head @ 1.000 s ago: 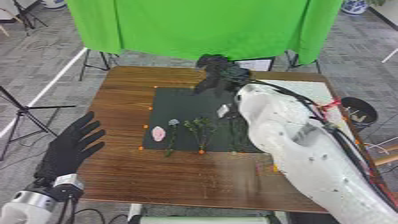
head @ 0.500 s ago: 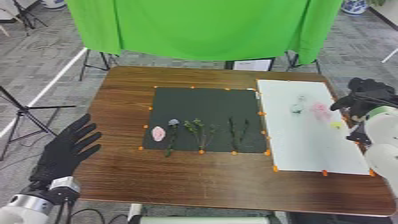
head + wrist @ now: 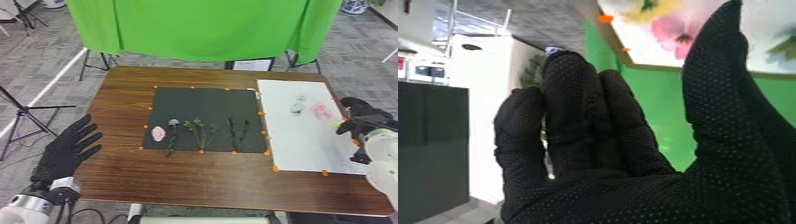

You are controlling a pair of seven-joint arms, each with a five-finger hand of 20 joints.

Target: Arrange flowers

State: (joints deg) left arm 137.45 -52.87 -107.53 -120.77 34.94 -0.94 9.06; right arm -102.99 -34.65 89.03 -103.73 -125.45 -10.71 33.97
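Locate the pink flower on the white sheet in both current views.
Head view: right side of the picture, pink flower on the white sheet, a little farther from the robot than the yellow flower.
Right wrist view: pink flower beside the yellow flower, seen next to the right hand's thumb.
Shared landmark: green curtain, also behind the hand in the wrist view.

no readable text, labels, brands, numbers or signs, any print on the dark-edged white sheet (image 3: 252, 65) beyond the worktop (image 3: 195, 177) too small to read
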